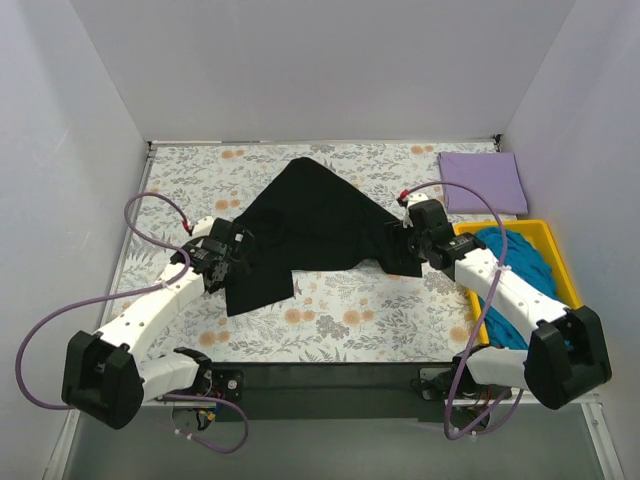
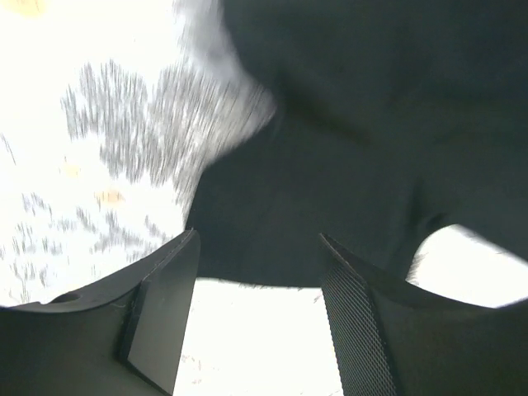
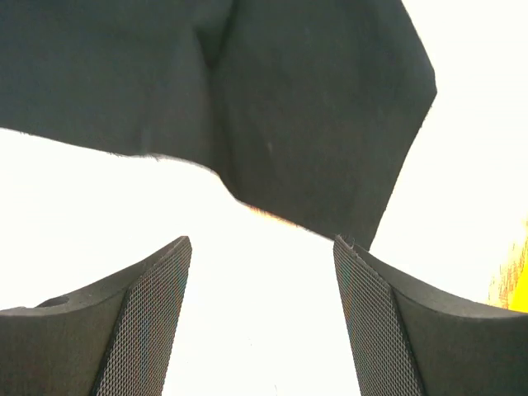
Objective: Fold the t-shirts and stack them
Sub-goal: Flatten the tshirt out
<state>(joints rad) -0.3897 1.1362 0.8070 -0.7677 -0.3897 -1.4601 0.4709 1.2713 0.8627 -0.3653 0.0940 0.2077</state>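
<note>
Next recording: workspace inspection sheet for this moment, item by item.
Surface: floral cloth covers the table.
Job's things: black t-shirt rumpled mid-table, not folded; lavender t-shirt folded at far right corner; teal t-shirts heaped in the yellow tray.
Clutter: nothing seen.
Grippers: left gripper open at the black shirt's left edge; right gripper open at its right edge; neither holds anything.
Cables: purple cables loop off both arms.
Surroundings: plain white walls on three sides.

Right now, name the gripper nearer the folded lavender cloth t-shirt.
Right. The right gripper lies just left of the lavender t-shirt; the left gripper is across the black t-shirt.
</note>
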